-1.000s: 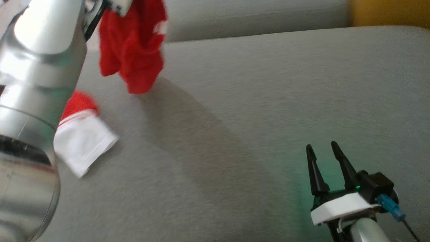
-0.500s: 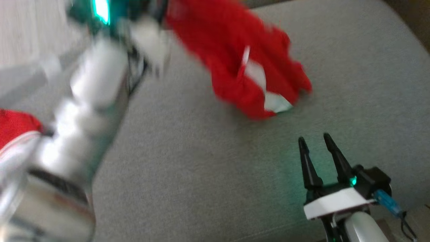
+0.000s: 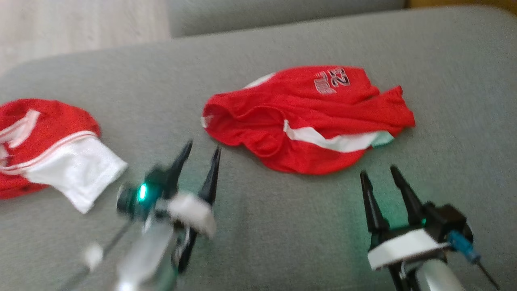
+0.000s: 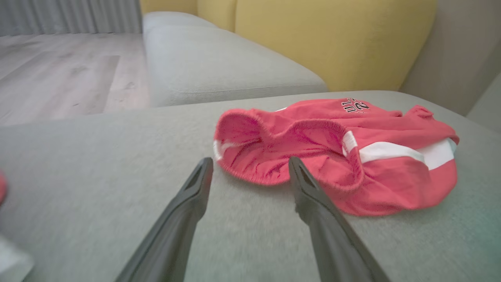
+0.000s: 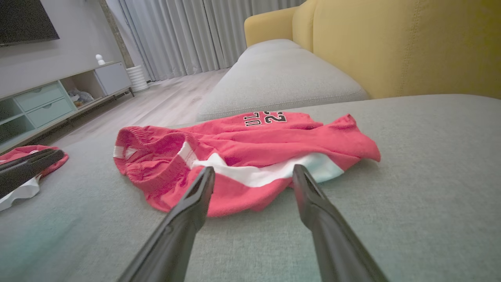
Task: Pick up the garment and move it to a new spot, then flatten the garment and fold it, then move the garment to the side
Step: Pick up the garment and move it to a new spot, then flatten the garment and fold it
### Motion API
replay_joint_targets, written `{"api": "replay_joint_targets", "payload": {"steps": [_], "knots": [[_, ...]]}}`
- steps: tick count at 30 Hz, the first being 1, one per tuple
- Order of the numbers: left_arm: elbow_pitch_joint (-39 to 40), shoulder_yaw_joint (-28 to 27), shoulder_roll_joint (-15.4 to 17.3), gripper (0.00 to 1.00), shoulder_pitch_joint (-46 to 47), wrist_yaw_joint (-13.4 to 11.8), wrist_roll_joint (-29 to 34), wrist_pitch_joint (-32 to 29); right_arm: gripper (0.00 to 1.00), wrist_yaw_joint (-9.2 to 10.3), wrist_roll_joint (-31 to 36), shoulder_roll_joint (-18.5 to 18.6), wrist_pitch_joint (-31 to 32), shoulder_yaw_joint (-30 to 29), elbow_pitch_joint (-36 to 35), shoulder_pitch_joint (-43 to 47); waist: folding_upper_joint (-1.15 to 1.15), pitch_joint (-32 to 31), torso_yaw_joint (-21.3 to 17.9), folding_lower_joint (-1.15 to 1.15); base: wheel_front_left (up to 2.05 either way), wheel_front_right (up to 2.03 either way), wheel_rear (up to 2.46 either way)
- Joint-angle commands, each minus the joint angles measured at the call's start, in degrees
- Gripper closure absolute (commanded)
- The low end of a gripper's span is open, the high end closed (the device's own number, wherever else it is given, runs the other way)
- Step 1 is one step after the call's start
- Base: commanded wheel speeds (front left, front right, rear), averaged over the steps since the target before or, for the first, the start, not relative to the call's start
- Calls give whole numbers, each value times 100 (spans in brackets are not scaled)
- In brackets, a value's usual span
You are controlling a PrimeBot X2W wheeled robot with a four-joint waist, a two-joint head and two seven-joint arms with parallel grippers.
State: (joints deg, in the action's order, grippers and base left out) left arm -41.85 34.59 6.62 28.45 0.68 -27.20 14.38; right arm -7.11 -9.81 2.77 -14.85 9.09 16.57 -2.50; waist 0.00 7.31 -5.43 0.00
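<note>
Garment [image 3: 307,121]: red, with a white side stripe and a printed number. It lies crumpled and unfolded on the grey cushion [image 3: 282,234], right of centre and closer to the far edge than the near one. The elastic waistband end points toward the cushion's left edge and gapes open. The printed patch is on the far side. The white stripe runs along the near side.

Left gripper [image 3: 203,146]: released, fingers spread, nothing between them. It is over the near-left part of the cushion, tips aimed at the waistband end. The head view is blurred here. In the left wrist view the same gripper [image 4: 249,160] has one tip in line with the waistband rim. Whether it touches the cloth cannot be told. A green light shows on its body.

Right gripper [image 3: 378,171]: released, fingers spread, empty. It is over the near-right part of the cushion, tips just short of the garment's near edge. In the right wrist view, the right gripper [image 5: 252,168] frames the white stripe from the near side, clear of it.

Second garment [image 3: 48,137]: red and white, bunched at the cushion's left edge, well apart from the first.

Beyond the far edge: another grey cushion [image 5: 282,78], a yellow backrest [image 5: 411,47], a wood floor [image 4: 58,74].
</note>
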Motion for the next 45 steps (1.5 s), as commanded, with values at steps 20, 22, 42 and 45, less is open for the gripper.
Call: {"api": "replay_joint_targets", "payload": {"steps": [20, 22, 42, 45], "knots": [[3766, -2252, -351, 0, -3891, -677, 1798, 62, 0, -37, 172, 10, -15, -199, -552, 1212, 0, -1498, 926, 0, 0, 0, 0], [3811, -2323, -361, 0, -3960, -688, 1818, 62, 0, -37, 165, 10, -15, -216, -591, 1320, 0, -1528, 895, 0, 0, 0, 0], [3577, -2309, -373, 0, -3946, -645, 1858, 62, 0, -37, 285, 10, -15, -261, -609, 1361, 0, -1539, 729, 0, 0, 0, 0], [3407, -2237, -373, 0, -3821, -565, 1824, 62, 0, -37, 321, 10, -15, -216, -613, 1311, 0, -1432, 670, 0, 0, 0, 0]]}}
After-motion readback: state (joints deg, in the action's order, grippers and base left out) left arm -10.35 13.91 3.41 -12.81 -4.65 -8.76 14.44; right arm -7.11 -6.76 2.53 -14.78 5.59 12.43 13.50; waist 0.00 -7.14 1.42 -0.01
